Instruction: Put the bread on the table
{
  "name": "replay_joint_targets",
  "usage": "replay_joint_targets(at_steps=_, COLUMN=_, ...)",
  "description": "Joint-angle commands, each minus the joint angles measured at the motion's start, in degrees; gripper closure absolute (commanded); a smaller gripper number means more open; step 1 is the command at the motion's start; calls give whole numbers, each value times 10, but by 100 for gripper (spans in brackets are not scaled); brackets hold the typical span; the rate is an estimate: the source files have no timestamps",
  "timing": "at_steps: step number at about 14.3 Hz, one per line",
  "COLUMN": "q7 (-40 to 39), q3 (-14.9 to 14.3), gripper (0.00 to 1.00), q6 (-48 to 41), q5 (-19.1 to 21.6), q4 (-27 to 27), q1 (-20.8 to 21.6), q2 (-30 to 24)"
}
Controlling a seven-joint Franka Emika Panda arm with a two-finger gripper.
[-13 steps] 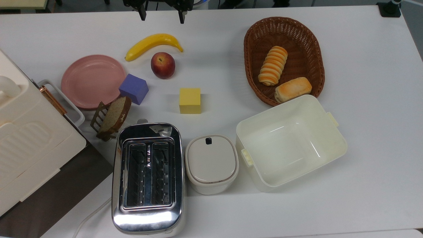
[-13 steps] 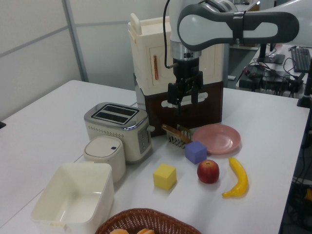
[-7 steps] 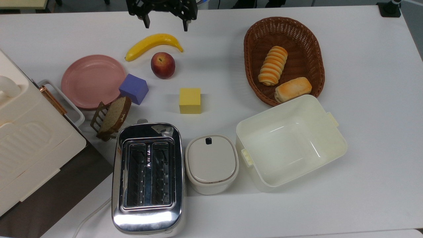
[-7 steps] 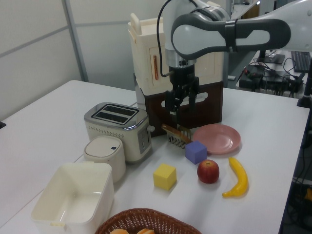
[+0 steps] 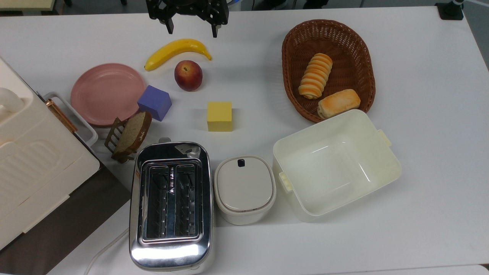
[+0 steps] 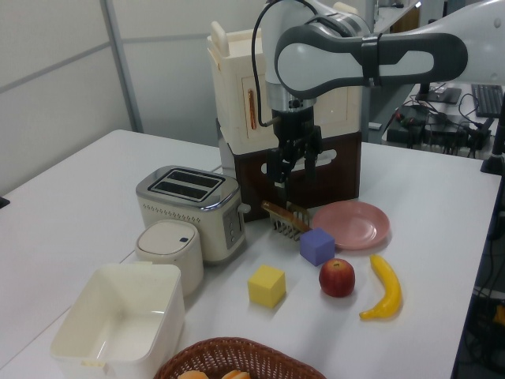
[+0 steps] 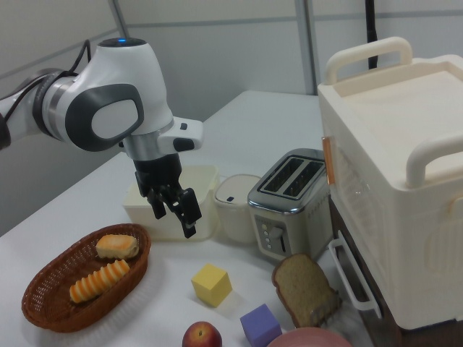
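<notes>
Two rolls lie in the basket [image 5: 294, 34] at the top view's right; the striped bread [image 5: 315, 75] looks light and soft, best pinched mid-length across its ridges. In the right view, my fingers [image 7: 189, 210] hang open, empty, above the worktop [image 7: 239, 275].

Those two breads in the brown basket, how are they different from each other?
The bread is long and ridged, with orange-and-cream stripes; the bun is short, smooth and plain golden. In the top view the bread lies mid-basket, while the bun sits against the rim nearest the white tub. Both rest in the basket, untouched.
</notes>
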Motion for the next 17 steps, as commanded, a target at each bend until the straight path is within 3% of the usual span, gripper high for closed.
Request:
replay_joint_targets(at_steps=1, q7=3, q3=-5, gripper=0, q6=1, q5=-8, q4=2, q1=6, q2=-1)
replay_joint_targets(at_steps=12, q7=0, q3=1, gripper=0, q6=4, q5=-10, q4=-3, q1=-4, q2=7)
replay_joint_targets(at_steps=17, q7=3, q3=0, gripper=0, q6=41, q5=-11, q4=-39, q1=50, q2=0)
